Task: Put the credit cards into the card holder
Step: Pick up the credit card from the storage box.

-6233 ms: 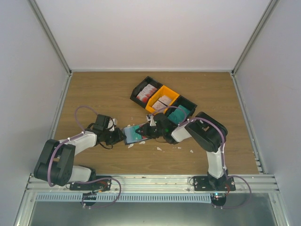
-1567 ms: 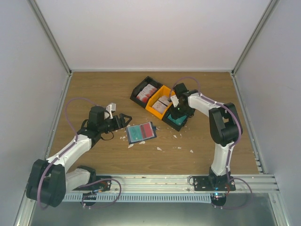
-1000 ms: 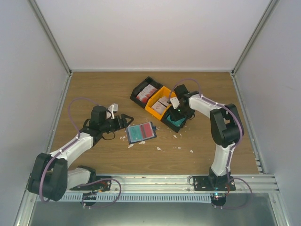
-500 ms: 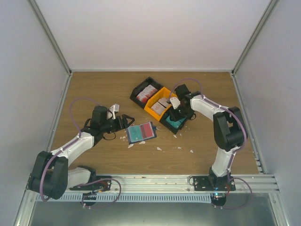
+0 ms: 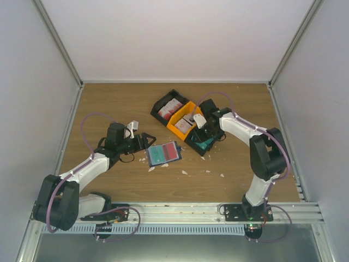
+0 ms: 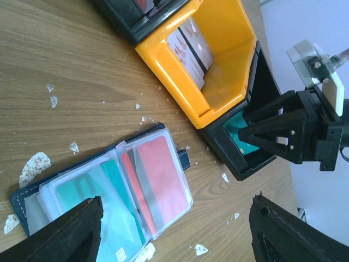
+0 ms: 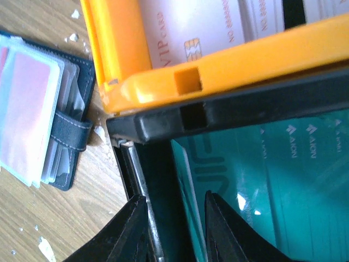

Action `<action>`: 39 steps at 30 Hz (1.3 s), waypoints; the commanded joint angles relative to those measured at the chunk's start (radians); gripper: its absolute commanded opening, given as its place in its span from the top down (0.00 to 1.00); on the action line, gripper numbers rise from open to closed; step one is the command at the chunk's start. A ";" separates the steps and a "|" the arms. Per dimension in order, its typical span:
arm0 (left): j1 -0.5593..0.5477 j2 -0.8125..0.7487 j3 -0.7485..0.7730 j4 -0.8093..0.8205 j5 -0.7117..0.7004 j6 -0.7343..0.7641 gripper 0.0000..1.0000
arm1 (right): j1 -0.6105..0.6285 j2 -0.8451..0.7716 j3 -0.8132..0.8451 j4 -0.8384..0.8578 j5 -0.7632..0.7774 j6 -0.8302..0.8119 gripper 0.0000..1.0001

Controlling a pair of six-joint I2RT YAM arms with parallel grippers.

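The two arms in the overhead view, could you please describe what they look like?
The left arm and right arm both have white link shells with black joints and black bases. A lilac cable loops along each. The left pincer and right pincer are black with tapered, triangular fingers, and a small white block sits by each wrist.

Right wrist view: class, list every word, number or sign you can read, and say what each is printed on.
"VIP CARD": on the pale card in the orange bin.
"NO" then digits too blurred to read: also on the pale cards in the orange bin.
"AION", repeated: on the teal card in the black bin.
Large outlined letters on the teal card: partly hidden, unreadable.
Card holder: no readable text.
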 commanded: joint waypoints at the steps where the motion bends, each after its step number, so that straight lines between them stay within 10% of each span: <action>1: -0.007 0.004 0.023 0.044 -0.002 0.010 0.26 | 0.022 -0.027 -0.030 -0.022 -0.020 0.009 0.69; 12: -0.008 0.011 0.022 0.042 -0.004 0.009 0.26 | 0.041 -0.020 -0.027 -0.028 -0.021 0.009 0.74; 22: -0.009 0.004 0.024 0.040 -0.005 0.010 0.26 | 0.049 -0.031 0.000 -0.008 0.124 0.073 0.99; 39: -0.016 -0.107 0.000 0.071 -0.001 0.008 0.25 | 0.043 -0.276 0.020 0.036 0.105 0.102 0.99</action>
